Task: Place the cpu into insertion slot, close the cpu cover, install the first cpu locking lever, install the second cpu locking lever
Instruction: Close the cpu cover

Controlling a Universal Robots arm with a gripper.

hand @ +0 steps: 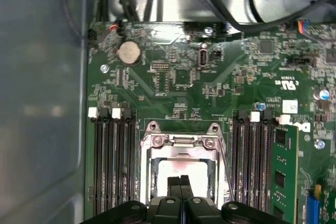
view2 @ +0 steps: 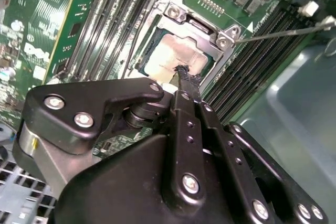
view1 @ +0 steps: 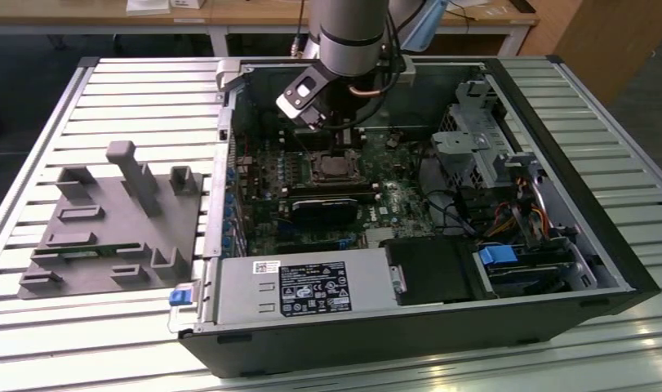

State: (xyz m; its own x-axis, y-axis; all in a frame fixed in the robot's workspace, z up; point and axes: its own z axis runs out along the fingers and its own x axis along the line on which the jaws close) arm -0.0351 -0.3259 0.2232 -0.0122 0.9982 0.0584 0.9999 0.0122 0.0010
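The cpu [hand: 178, 169], with a dull silvery-tan top, lies in the insertion slot [hand: 145, 182] on the green motherboard. The silver cpu cover [hand: 181, 141] lies down around it, and the chip shows through its window. My gripper [hand: 180, 184] is shut, nothing between its black fingertips, and they sit right over the chip's top. In the second wrist view the gripper [view2: 182, 71] points down at the cpu [view2: 168, 53] inside the cover [view2: 212, 31]. A thin wire locking lever [view2: 283, 31] sticks out sideways from the socket's corner. In the exterior view the arm hangs over the cpu [view1: 333, 167].
Long black memory slots [hand: 111, 161] flank the socket on both sides. The open computer case [view1: 548, 106] holds a drive cage [view1: 473, 147], a power supply [view1: 308, 286] and cables. A grey fixture [view1: 113, 220] lies at the exterior view's left of the case.
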